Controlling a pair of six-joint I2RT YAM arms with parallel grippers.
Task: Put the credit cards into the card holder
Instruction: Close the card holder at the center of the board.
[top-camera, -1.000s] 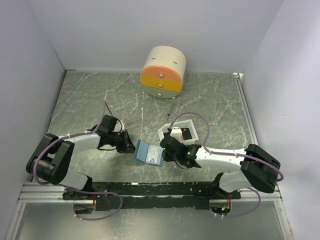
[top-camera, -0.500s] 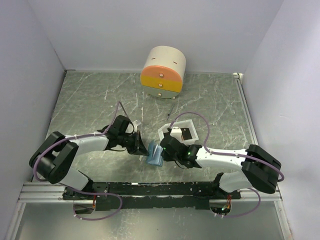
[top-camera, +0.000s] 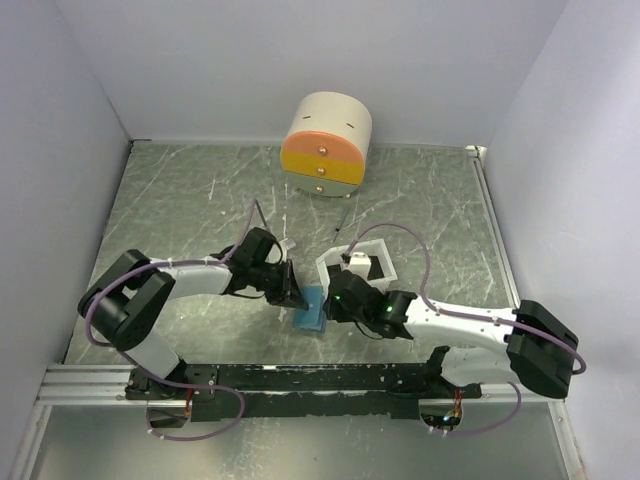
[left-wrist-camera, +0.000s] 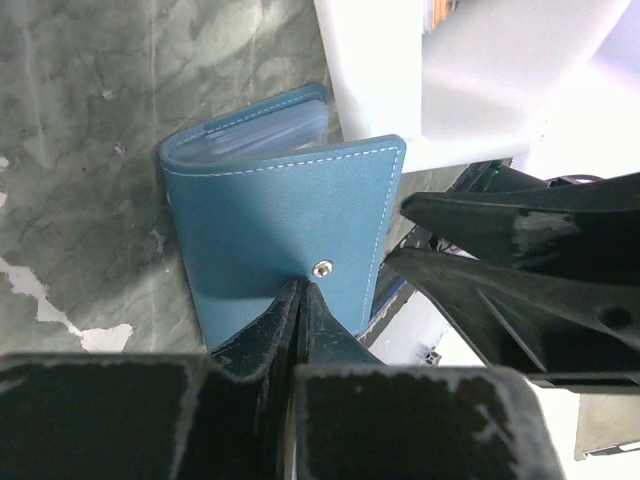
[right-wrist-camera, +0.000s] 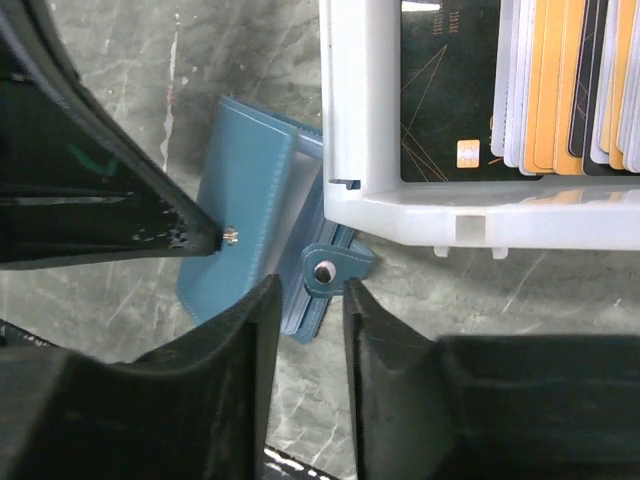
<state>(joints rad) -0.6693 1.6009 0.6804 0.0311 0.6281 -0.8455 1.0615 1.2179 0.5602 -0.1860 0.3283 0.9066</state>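
Note:
The light-blue card holder (top-camera: 312, 312) lies folded on the table between both grippers, beside the white tray (top-camera: 372, 242). My left gripper (left-wrist-camera: 300, 292) is shut against the outer face of its cover (left-wrist-camera: 290, 220), right at the snap stud, and holds that cover over the inner slots. My right gripper (right-wrist-camera: 310, 288) is open, with the holder's small blue tab (right-wrist-camera: 325, 270) between its fingertips and touching neither. The credit cards (right-wrist-camera: 560, 90), orange, whitish and dark, stand in a row in the tray, with a black card (right-wrist-camera: 440, 90) lying flat beside them.
The tray's rim (right-wrist-camera: 400, 205) sits right against the card holder. A round cream drawer box (top-camera: 325, 145) with orange and yellow fronts stands at the back. White walls close in the marbled table on three sides.
The left gripper has moved right and folded the card holder's cover over from standing part-way up. The right gripper's jaws have parted around the tab.

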